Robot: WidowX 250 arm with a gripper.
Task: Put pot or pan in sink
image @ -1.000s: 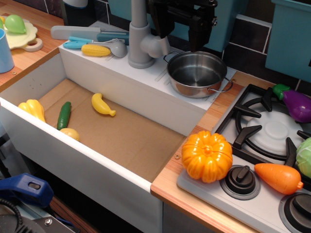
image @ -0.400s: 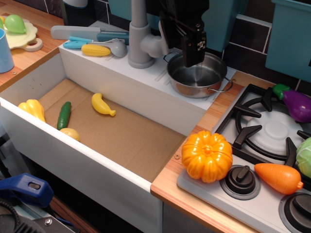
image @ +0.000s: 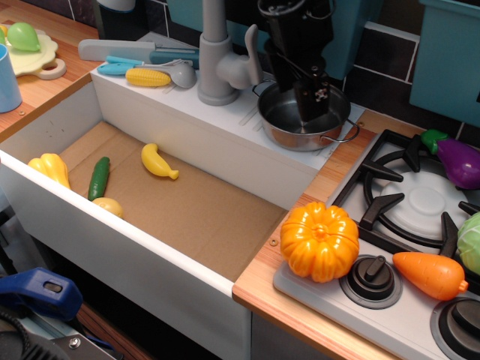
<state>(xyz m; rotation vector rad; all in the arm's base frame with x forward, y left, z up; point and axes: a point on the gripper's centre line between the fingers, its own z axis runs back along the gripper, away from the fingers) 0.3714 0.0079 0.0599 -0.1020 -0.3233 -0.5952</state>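
Pincer low over the steel pot, behind the sink

From the one view, the black pincer (image: pixel 311 101) hangs down into the small steel pot (image: pixel 304 116), which stands on the white ledge just beside the grey faucet (image: pixel 217 52), not yet in the sink (image: pixel 187 202). I cannot tell if the pincer is wide or narrow, because its tips are dark against the pot. I think it comes from above to take the rim. A toy banana (image: pixel 159 161) and cucumber (image: pixel 98 178) lie on the sink floor.
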